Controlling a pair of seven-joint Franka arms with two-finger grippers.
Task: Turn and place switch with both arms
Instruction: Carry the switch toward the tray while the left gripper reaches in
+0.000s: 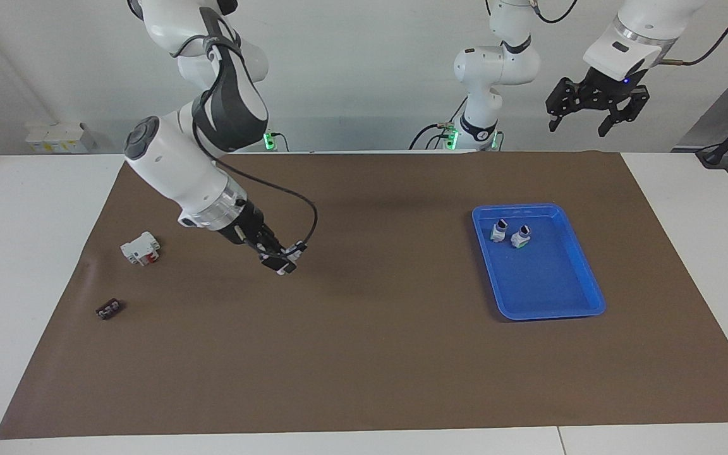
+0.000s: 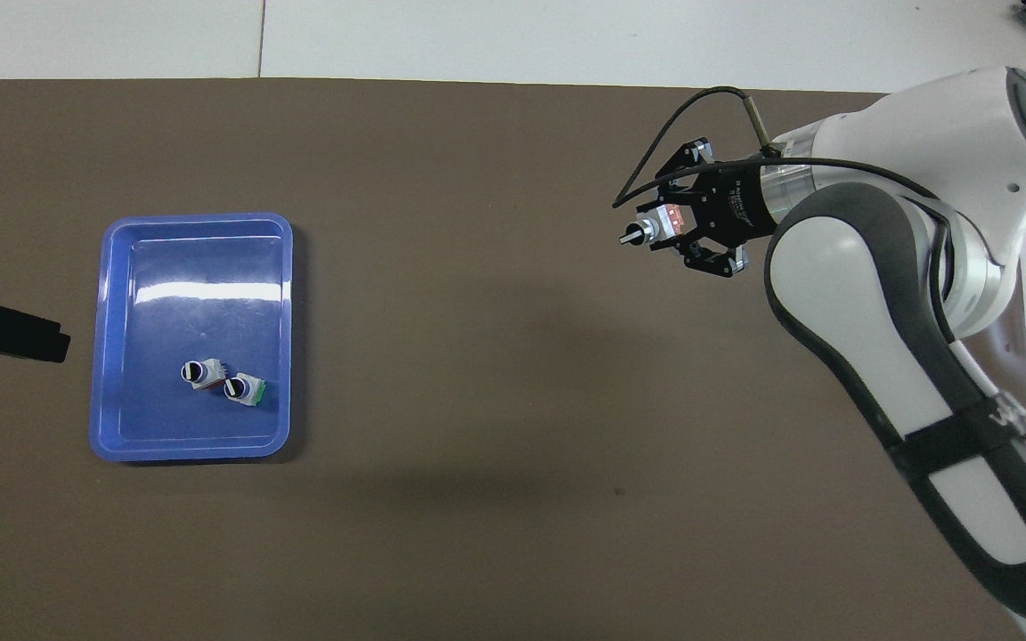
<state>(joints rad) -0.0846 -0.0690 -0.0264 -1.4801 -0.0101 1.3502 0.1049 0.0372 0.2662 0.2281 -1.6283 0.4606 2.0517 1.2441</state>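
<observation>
My right gripper is shut on a switch and holds it up over the brown mat, between the white block and the tray. Seen from overhead, the held switch shows its orange face up and its black knob pointing toward the left arm's end, clamped in the right gripper. Two more switches lie in the blue tray, side by side. High above the table's edge at its own end, my left gripper waits open and holds nothing; only its tip shows from overhead.
A white block with red parts lies on the mat toward the right arm's end. A small black piece lies farther from the robots than that block. The blue tray sits toward the left arm's end.
</observation>
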